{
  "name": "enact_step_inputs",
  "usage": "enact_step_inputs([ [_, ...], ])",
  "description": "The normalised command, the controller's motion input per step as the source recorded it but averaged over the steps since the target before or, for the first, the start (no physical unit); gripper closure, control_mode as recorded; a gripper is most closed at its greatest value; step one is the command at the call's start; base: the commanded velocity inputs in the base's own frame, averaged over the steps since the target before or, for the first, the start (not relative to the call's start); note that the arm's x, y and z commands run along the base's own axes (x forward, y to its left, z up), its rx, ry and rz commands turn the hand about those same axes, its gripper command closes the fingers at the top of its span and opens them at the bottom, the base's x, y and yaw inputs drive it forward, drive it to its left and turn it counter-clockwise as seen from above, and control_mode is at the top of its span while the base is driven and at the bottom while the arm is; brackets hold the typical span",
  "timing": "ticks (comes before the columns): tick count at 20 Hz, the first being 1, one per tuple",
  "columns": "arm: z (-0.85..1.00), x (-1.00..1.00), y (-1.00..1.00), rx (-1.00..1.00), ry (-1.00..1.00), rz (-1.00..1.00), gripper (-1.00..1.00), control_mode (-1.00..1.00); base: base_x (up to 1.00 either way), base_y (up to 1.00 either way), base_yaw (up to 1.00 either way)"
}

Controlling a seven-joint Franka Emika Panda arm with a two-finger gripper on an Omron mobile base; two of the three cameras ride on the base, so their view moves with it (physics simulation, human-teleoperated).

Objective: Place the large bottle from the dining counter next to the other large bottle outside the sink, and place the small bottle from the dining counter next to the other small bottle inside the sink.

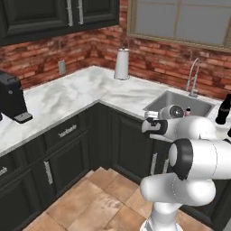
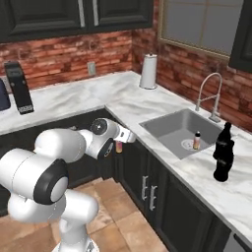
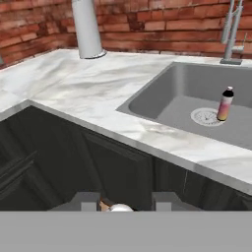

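My gripper is shut on the small bottle, whose pale cap shows between the fingers. It hangs in front of the dark cabinets, left of and below the sink. Inside the basin, by the drain, the other small bottle stands upright. On the marble to the right of the sink stands a tall black bottle shape; it looks like two large bottles close together, overlapping. The dining counter is out of view.
The arched chrome tap rises behind the sink. A white cylinder stands in the counter's corner. A black coffee machine sits far left. The counter edge and dark cabinet fronts are just ahead of the hand.
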Motion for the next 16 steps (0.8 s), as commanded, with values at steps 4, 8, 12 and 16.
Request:
enact_step_inputs([
  [4, 0.0, 0.0, 0.0, 0.0, 0.0, 0.0, 1.0, 1.0, 0.59, 0.29, -0.36],
  [8, 0.0, 0.0, 0.0, 0.0, 0.0, 0.0, 1.0, 1.0, 0.57, 0.28, -0.35],
  [12, 0.0, 0.0, 0.0, 0.0, 0.0, 0.0, 1.0, 1.0, 0.54, 0.2, -0.35],
  [16, 0.0, 0.0, 0.0, 0.0, 0.0, 0.0, 1.0, 1.0, 0.56, 0.02, -0.34],
])
